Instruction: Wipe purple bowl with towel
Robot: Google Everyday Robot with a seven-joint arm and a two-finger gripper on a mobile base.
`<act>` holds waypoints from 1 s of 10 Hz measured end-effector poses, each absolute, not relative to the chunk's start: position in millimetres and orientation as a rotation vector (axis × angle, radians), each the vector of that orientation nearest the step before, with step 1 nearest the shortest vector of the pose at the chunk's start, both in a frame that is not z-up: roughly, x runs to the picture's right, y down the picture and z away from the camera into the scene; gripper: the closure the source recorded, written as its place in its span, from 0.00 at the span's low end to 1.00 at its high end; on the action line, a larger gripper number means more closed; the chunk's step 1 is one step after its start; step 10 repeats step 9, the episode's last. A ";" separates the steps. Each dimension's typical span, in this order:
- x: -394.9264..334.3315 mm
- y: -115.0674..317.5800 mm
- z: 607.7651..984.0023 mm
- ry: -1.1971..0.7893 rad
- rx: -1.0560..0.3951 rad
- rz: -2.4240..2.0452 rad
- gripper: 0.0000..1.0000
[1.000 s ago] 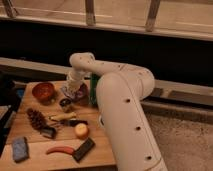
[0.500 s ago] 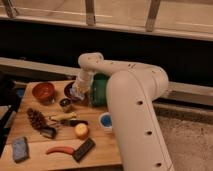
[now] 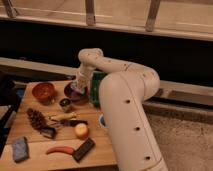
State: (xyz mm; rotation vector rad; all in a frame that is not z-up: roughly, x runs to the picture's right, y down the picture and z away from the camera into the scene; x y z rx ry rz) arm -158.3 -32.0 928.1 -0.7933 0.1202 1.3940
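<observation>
Sitting toward the far edge of the wooden tabletop [image 3: 30, 162], roughly mid-width, the purple bowl [image 3: 73, 95] is upright and partly covered from your view by the arm's end. The pincer [image 3: 78, 87] is directly over the bowl's far-right part, down at or just inside the rim; you cannot tell whether it touches the bowl, and it is shut, though you cannot tell whether it is pinching anything thin. The white arm [image 3: 125, 85] comes down to it from above, bends at a rounded joint, and its thick lower link fills the right side of the view, hiding the tabletop's right edge. Just right of the bowl, partly behind the arm, you see a green object [image 3: 95, 86]. To the bowl's left, near but apart, stands an orange-red bowl [image 3: 43, 91]. Just in front of the purple bowl is a small dark cup [image 3: 65, 104]. Nearer the camera lie a brown knobbly cluster [image 3: 36, 118], a yellowish long item [image 3: 64, 117] and a small black item [image 3: 48, 132]. A round yellow-orange fruit [image 3: 81, 131] sits near the middle, with a blue thing [image 3: 101, 120] peeking out beside the arm. Along the near edge, left to right: a grey-blue sponge [image 3: 20, 148], a red chilli [image 3: 59, 149], a dark bar [image 3: 83, 149].
</observation>
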 end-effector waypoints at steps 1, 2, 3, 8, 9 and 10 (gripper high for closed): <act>-177.7 -35.8 931.4 0.100 -0.809 1.368 1.00; -192.5 -35.9 931.0 0.082 -0.823 1.342 1.00; -207.5 -30.4 925.7 0.065 -0.845 1.311 1.00; -195.0 -4.5 903.1 0.093 -0.864 1.331 1.00; -178.4 -0.2 900.8 0.109 -0.864 1.366 1.00; -178.4 -0.2 900.8 0.109 -0.864 1.366 1.00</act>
